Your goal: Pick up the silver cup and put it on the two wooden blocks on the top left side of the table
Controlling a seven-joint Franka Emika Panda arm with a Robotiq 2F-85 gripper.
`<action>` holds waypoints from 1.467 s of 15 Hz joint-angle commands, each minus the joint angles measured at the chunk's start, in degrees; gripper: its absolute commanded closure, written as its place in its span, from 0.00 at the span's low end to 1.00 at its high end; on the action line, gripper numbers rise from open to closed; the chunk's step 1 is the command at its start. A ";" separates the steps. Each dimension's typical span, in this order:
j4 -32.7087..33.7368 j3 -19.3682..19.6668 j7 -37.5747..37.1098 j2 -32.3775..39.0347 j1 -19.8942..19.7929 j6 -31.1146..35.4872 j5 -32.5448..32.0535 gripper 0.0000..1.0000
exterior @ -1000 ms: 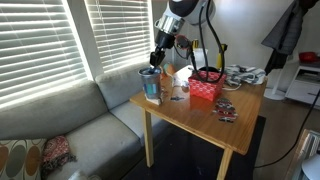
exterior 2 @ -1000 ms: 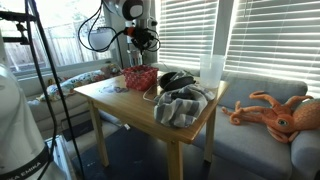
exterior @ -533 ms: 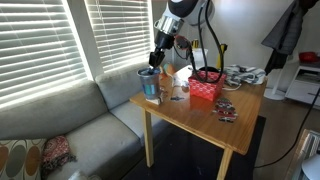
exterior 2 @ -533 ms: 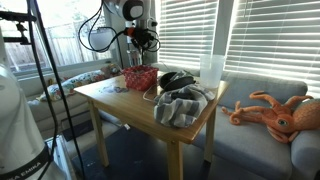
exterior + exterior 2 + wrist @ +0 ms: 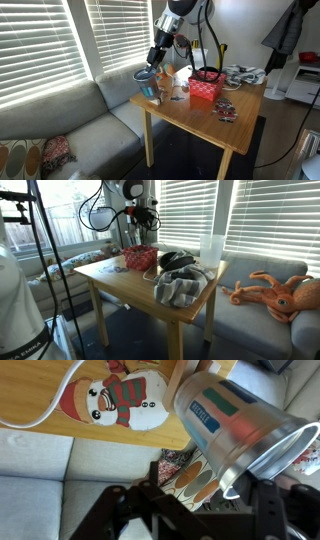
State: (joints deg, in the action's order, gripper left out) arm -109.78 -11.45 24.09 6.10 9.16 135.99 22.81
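The silver cup is at the table's corner by the window, leaning over toward the sofa. In the wrist view the silver cup lies tilted, its open rim past the table edge and over the cushions. My gripper hangs just above it, jaws spread wide. Its dark fingers stand well apart in the wrist view, the cup's rim leaning near the right one, not clamped. I can make out the two wooden blocks by the cup's base.
A red basket stands mid-table beside a white container. A snowman coaster lies by the cup. A grey cloth and tall white cup sit on the other side. A sofa is below the edge.
The cup stood upright under the shut gripper; now the jaws have opened and the cup has tipped toward the sofa side of the table.
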 commanded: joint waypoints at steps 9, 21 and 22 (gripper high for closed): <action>0.60 0.53 -3.26 0.53 -1.15 -2.54 -0.93 0.00; 0.54 1.89 -10.72 0.64 -1.14 -3.29 -7.96 0.00; 0.61 1.92 -11.18 0.67 -1.14 -3.46 -8.45 0.00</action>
State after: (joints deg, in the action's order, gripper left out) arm -109.76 -9.75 15.62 6.85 8.01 134.16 16.85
